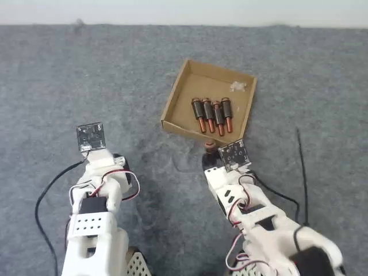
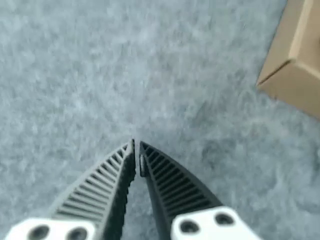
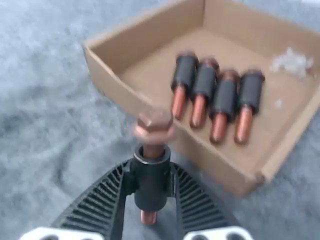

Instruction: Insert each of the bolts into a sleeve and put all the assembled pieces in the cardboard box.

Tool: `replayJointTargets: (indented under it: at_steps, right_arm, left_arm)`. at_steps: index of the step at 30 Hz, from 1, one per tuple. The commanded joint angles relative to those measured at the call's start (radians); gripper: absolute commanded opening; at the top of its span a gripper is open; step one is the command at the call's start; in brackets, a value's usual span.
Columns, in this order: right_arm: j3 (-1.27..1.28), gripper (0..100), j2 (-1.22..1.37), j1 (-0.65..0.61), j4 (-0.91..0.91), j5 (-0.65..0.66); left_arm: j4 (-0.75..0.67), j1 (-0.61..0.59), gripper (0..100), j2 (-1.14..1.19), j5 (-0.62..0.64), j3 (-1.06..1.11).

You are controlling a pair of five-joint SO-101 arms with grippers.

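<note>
In the cardboard box (image 1: 213, 83) lie four assembled pieces (image 1: 209, 115); right gripper (image 3: 150, 170) clamps a fifth piece (image 3: 151, 182), left gripper (image 2: 136, 146) closed.

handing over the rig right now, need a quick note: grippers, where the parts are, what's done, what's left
Left gripper: shut, holding nothing, low over the grey carpet off one corner of the cardboard box.
Right gripper: shut on the held piece, a bolt seated in its sleeve, upright, just outside the box's near wall.
In the box: four assembled pieces lying side by side.
Done: four pieces boxed, a fifth assembled.
Left: carry the held piece over the wall and release it in the box.
</note>
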Motion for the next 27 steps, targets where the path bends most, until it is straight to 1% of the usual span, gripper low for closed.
replayJointTargets:
  at_steps: [1,6,8,10,14,18,22,27]
  right_arm:
    - [-0.077,0.6,-0.147,0.062,0.249,-0.006]
    - [-0.227,0.6,-0.314,0.136,0.687,-0.006]
    - [-0.287,0.6,-0.357,0.147,0.814,-0.002]
    - [-0.334,0.6,-0.369,0.147,0.885,0.0]
    - [-0.4,0.8,-0.36,0.145,0.952,0.0]
    - [-0.512,0.9,-0.32,0.145,1.101,0.002]
    - [-0.651,0.9,-0.266,0.145,1.233,0.08]
    - [-0.852,0.9,-0.168,0.153,1.369,0.091]
  left_arm:
    - [0.026,0.009,1,-0.015,-0.006,-0.05]
    - [0.074,0.035,1,-0.014,-0.026,-0.065]
    - [0.075,0.038,1,-0.014,-0.043,-0.067]
    - [0.075,0.038,1,-0.014,-0.043,-0.067]
    - [0.078,0.038,1,-0.014,-0.044,-0.067]
    - [0.127,0.038,1,-0.012,-0.048,-0.082]
    - [0.141,0.038,1,-0.012,-0.048,-0.085]
    - [0.141,0.04,1,-0.012,-0.048,-0.085]
